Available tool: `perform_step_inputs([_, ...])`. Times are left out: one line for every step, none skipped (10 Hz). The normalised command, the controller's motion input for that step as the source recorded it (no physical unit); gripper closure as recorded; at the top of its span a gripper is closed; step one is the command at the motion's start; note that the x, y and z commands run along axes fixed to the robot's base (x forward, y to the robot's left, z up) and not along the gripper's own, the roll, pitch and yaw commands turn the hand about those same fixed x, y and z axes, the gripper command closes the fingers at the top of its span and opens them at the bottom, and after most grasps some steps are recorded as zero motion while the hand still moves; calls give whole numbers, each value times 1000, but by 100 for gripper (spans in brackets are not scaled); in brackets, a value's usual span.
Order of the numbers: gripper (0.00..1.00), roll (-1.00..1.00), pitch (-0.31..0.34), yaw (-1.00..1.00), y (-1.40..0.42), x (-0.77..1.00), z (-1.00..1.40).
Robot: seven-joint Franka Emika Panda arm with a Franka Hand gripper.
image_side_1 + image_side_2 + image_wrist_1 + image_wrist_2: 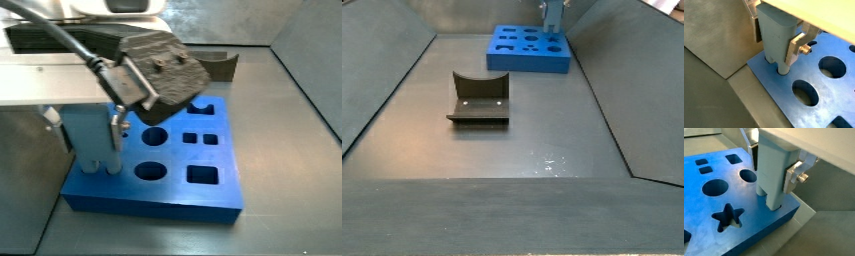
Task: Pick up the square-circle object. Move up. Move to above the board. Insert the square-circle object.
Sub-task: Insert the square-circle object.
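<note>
My gripper (pixel 776 44) is shut on the square-circle object (pixel 774 25), a tall light grey-blue block held upright between the silver fingers (pixel 796 46). Its two prongs (pixel 782 69) meet the bright-blue board (pixel 817 85) at one corner, with dark hole rims round them. How deep they sit I cannot tell. The other wrist view shows the same: gripper (pixel 773 170), block (pixel 771 158), prongs (pixel 773 204) at the board's (pixel 711 173) edge. In a side view the block (pixel 91 140) stands on the board's (pixel 201 200) corner. In the far side view the gripper (pixel 552 14) is over the board (pixel 529 62).
The board has a star hole (pixel 727 216), round holes (pixel 831 67) and square holes (pixel 202 175). The dark fixture (pixel 478 98) stands on the grey floor away from the board; it also shows behind the board (pixel 222 64). Grey walls surround the floor.
</note>
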Motion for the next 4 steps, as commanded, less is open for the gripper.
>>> perform_step_inputs([100,253,-300,323,-100,-200,-506])
perform_step_inputs([100,-76,0,0,0,0,0])
perform_step_inputs([100,0,-6,0,0,0,0])
perform_step_inputs([100,0,0,0,0,0,0])
